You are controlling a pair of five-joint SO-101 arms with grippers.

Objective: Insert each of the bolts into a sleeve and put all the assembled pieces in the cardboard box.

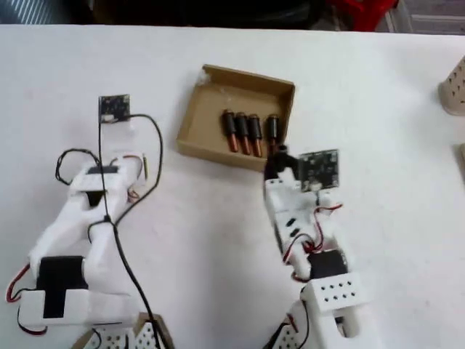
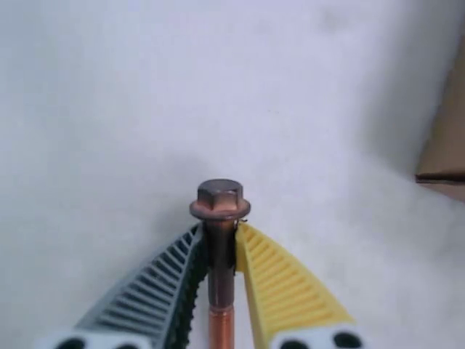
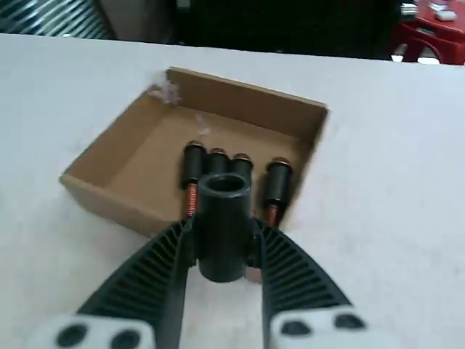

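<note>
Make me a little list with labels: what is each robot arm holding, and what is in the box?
left tool: shut on a copper-coloured bolt, over the white table
right tool: shut on a dark sleeve, close to the box's near wall
cardboard box: open, standing on the table
inside the box: four assembled pieces, lying side by side
probably left to do: put this bolt into this sleeve, then place the pair in the box

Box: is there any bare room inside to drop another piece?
Yes: the floor is bare between the four pieces and the box wall toward the left arm. The other side is crowded, with the sleeve beside it.
</note>
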